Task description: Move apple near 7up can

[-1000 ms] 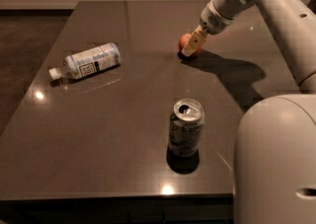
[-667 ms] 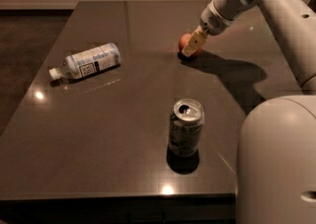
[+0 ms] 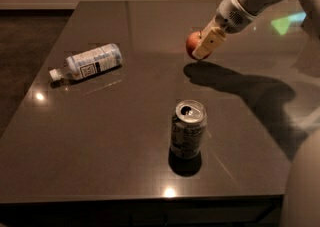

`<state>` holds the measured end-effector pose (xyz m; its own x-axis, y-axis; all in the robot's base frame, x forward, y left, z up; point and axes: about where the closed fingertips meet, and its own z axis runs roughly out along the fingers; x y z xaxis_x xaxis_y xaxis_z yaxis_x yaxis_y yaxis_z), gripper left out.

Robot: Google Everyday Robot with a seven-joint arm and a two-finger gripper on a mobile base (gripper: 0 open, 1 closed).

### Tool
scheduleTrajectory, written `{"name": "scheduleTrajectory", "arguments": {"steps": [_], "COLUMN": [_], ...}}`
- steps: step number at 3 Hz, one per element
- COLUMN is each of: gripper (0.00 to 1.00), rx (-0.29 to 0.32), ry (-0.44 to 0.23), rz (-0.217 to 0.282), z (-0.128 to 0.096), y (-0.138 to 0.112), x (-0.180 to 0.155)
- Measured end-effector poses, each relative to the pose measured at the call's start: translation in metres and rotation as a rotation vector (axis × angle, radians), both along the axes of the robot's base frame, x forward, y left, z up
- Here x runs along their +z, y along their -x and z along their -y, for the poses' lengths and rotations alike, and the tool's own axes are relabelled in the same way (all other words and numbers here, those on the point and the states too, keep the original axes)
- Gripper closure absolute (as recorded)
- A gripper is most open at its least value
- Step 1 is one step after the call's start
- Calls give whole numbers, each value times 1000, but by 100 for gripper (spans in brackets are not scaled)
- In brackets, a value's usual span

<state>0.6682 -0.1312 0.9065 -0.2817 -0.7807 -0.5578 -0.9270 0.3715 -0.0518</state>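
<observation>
Against round red apple (image 3: 190,44), cream gripper (image 3: 199,51)

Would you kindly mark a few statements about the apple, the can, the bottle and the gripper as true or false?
1. The 7up can stands upright on the table. True.
2. The plastic bottle stands upright beside the can. False: it lies on its side, well apart from the can, toward the table's left side in the picture.
3. The gripper is at the apple, farther back on the table than the can. True.
4. The apple touches the 7up can. False: a stretch of bare table separates them.
</observation>
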Motion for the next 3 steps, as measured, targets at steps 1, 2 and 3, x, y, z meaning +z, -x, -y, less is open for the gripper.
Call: {"name": "scheduleTrajectory", "arguments": {"steps": [1, 2, 3], "gripper": [100, 100, 100], "rx": [73, 156, 244], "ry": [-30, -57, -79], "rz": [-18, -42, -46], "z": [7, 14, 19], "y": [43, 83, 118], "x": [10, 14, 17]}}
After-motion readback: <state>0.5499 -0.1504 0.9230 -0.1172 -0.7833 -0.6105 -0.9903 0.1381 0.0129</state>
